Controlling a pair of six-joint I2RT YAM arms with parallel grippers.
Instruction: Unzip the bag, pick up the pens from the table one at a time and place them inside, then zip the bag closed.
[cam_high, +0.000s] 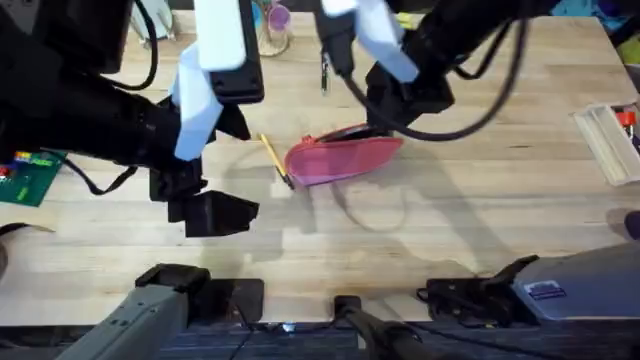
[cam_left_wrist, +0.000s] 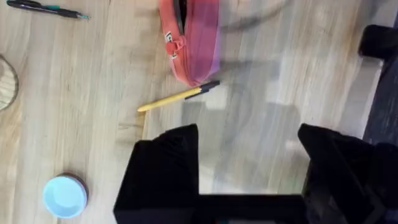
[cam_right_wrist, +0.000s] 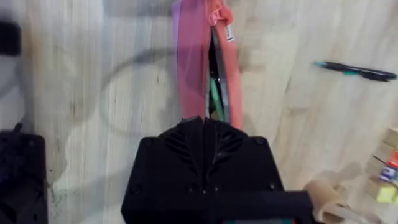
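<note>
The coral-pink bag (cam_high: 340, 158) lies mid-table, its zipper slit partly open on a dark lining with something green inside (cam_right_wrist: 214, 93). My right gripper (cam_high: 395, 105) is at the bag's right end, and in the right wrist view its fingers (cam_right_wrist: 204, 127) are shut together above that end of the bag (cam_right_wrist: 189, 56). The yellow pen (cam_high: 272, 158) lies just left of the bag, black tip against it (cam_left_wrist: 177, 96). The black pen (cam_high: 324, 72) lies farther back (cam_right_wrist: 354, 70). My left gripper (cam_high: 215, 212) hovers open, nearer than the yellow pen, fingers wide apart (cam_left_wrist: 249, 165).
A green circuit board (cam_high: 30, 175) sits at the left edge and a clear plastic box (cam_high: 610, 140) at the right. A jar (cam_high: 275, 25) stands at the back. A pale blue round lid (cam_left_wrist: 64, 196) lies on the wooden table (cam_high: 480, 220).
</note>
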